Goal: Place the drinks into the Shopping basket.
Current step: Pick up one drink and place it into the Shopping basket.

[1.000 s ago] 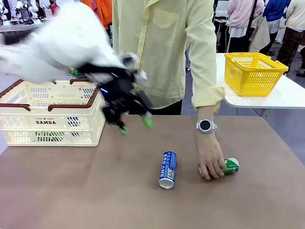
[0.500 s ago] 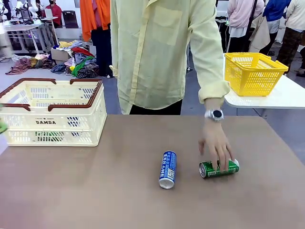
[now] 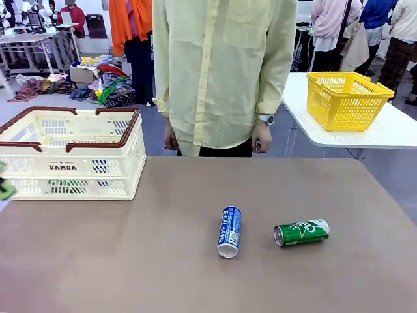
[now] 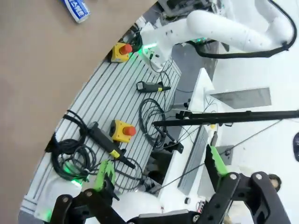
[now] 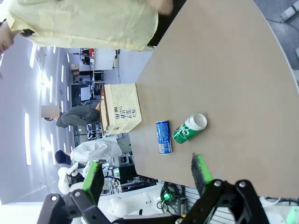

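Drinks: blue can, green can; one Shopping basket; left pincer, right pincer wide.

The left claw and the right claw both hang in the air, jaws spread wide

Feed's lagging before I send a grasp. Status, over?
Left jaws, right jaws open, empty. Blue can and green can lying on table, apart, outside Shopping basket. Person at far edge, hands off table; nothing in the way.
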